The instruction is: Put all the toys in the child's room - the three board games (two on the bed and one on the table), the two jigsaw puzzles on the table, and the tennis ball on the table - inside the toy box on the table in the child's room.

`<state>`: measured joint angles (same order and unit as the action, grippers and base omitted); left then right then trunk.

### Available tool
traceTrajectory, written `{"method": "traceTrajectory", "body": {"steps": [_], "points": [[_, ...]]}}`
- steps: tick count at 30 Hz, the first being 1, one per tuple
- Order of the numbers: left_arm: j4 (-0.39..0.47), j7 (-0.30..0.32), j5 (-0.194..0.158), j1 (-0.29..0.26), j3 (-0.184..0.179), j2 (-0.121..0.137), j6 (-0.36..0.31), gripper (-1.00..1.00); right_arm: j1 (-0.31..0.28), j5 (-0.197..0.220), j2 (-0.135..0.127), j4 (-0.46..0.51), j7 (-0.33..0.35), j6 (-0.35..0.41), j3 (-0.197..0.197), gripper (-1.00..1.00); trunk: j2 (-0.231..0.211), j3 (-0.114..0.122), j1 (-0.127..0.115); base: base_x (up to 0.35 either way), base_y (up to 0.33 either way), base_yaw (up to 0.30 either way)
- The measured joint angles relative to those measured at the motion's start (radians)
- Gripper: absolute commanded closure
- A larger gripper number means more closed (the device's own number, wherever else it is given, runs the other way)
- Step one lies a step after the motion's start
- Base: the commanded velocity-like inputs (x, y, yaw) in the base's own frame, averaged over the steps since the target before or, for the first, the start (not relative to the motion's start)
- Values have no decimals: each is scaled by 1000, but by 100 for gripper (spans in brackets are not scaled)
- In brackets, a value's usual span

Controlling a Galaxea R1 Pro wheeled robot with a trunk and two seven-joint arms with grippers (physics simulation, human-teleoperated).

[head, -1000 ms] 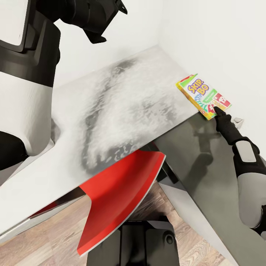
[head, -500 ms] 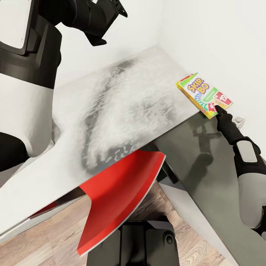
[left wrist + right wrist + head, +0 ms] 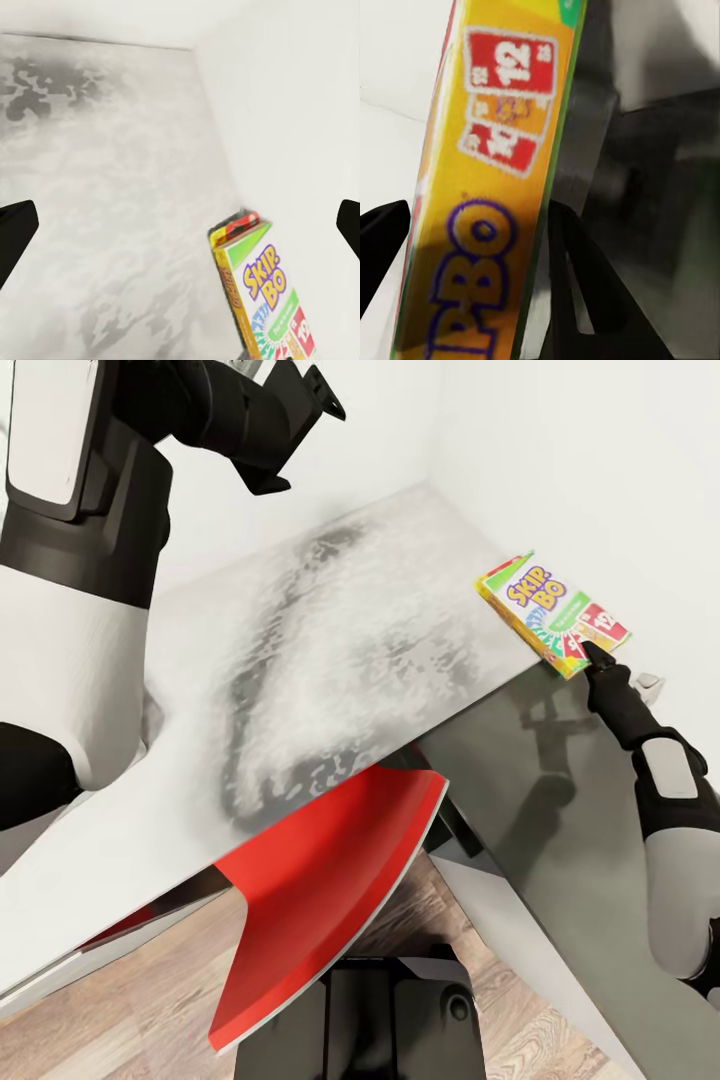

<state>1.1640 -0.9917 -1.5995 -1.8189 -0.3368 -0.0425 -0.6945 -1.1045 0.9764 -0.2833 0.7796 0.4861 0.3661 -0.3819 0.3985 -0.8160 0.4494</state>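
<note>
The right hand (image 3: pixel 592 652) held the game (image 3: pixel 550 610) clamped by its edge and was lifting it. The left hand (image 3: pixel 180 225) hung wide open, empty.

The table (image 3: pixel 330 650) has a mottled, matt light-grey wing and a glossy dark wing that mirrors the arm; the board game (image 3: pixel 548 612) looks like smooth printed card; wood-plank floor (image 3: pixel 120 1010)

Board game (image 3: pixel 264 296): lower end cut off by left wrist picture's edge.
Right gripper (image 3: pixel 592 653): fingertips hidden behind board game's near corner; closed on the game.
Left gripper (image 3: pixel 180 225): fingers cropped at picture edges.
</note>
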Motion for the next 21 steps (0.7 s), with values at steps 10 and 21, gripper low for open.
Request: {"method": "traceTrajectory", "body": {"steps": [10,21], "points": [[10,0,-47,7,5,1,-1,-100,12,-1,9,112,-2,41,9,100,0,0,0,0,0,0],[12,-27,-112,4,3,2,-9,-100,83,4,41,350,4,183,39,100,0,0,0,0,0,0]]}}
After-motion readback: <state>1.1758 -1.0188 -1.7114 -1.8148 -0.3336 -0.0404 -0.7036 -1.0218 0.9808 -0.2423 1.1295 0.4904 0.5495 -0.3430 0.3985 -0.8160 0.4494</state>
